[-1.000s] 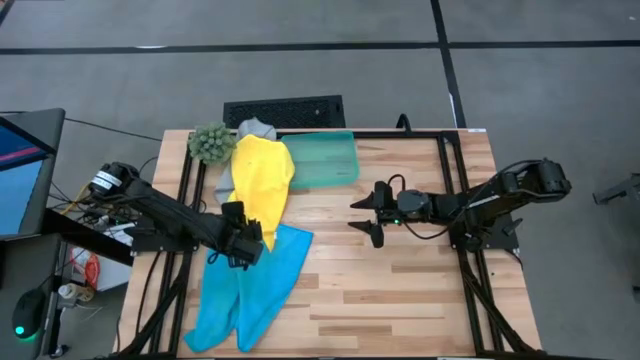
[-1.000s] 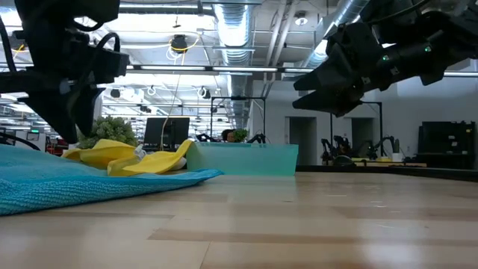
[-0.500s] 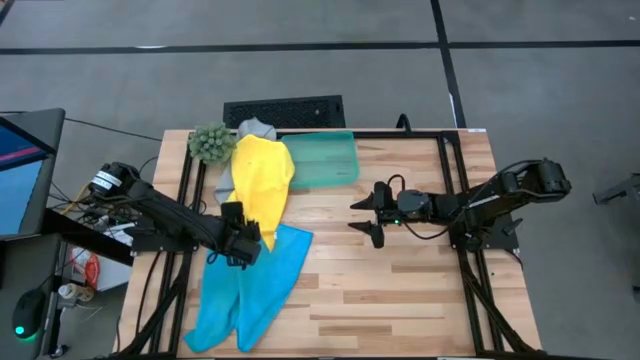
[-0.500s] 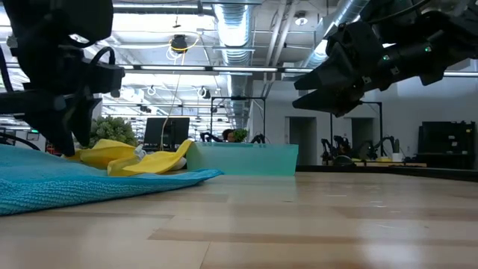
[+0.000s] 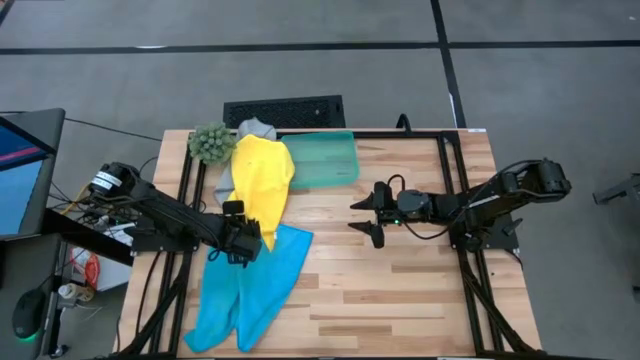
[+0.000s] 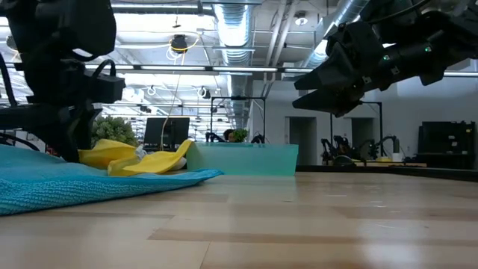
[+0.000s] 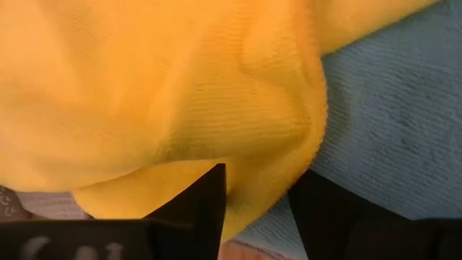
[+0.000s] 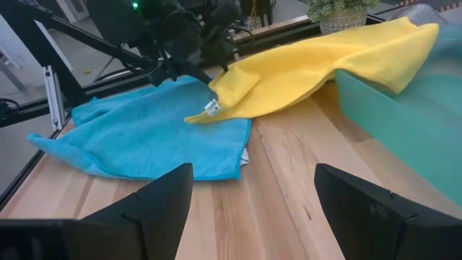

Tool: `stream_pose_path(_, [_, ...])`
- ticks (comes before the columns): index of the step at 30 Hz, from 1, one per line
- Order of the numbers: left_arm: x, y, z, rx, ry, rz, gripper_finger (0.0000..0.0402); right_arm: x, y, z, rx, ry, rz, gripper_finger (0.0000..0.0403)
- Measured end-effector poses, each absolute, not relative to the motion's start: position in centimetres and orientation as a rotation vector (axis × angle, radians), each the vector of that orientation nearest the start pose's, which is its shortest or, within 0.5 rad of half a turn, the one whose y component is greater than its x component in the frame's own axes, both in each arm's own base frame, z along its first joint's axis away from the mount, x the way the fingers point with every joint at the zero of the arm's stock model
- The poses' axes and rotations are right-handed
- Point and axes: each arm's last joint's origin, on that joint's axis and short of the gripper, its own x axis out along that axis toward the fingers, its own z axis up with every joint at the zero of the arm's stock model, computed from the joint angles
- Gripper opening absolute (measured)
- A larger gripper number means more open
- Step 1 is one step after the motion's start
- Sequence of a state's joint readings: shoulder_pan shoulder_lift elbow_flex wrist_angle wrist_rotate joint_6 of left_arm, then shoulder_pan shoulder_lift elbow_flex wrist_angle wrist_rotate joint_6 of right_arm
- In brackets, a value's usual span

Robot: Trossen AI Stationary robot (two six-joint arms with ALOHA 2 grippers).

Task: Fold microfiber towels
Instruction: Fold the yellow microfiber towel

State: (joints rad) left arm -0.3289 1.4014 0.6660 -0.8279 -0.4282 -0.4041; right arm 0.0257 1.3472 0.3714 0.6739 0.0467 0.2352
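left gripper (image 5: 243, 243): left-centre of high view, jaws straddling the near corner of the limp yellow microfiber towel (image 5: 262, 178), partly closed; grip not confirmed.
towel axis: runs from the jaws up-frame toward the translucent teal tray (image 5: 322, 160).
right gripper (image 5: 366, 215): centre-right, wide open, empty, farther away.

Grey towel (image 5: 256, 129) mostly under yellow towel (image 5: 262, 180)

A: Any writing, brand or number you can make out anywhere?

B: None that can be read. The yellow towel (image 8: 310, 68) has a small white tag (image 8: 211, 108) at its corner, just beside the left end effector (image 8: 180, 61), but whatever is printed on it is too small to tell.

A: And the screen at the edge?

B: Only colour, no legible words.
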Motion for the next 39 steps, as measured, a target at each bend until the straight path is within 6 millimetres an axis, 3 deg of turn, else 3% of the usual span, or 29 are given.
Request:
stream_pose_path(10, [19.3,-5.1,15.1,0.242,1.385,0.373,0.0026,24.1,0.5,16.5,0.224,0.273,-0.058,0.0315])
stream_pose_path(14, [19.6,-5.0,15.4,0.2,1.37,0.403,0.0006,25.6,0.6,17.0,0.209,0.271,-0.088,0.0315])
stream_pose_path(24, [21.2,-5.4,18.1,0.135,1.307,0.445,0.0001,35.2,3.6,16.8,-0.03,0.293,0.007,0.0315])
stream_pose_path(31, [22.0,-5.6,19.5,0.129,1.267,0.436,0.0001,41.8,4.9,15.4,-0.054,0.271,0.033,0.0315])
stream_pose_path(34, [22.1,-5.6,20.1,0.14,1.274,0.441,0.0,43.8,4.8,14.9,-0.005,0.262,0.01,0.0315])
stream_pose_path(39, [22.4,-5.6,21.6,0.168,1.265,0.473,0.0,45.6,3.9,14.0,0.133,0.256,-0.032,0.0315])
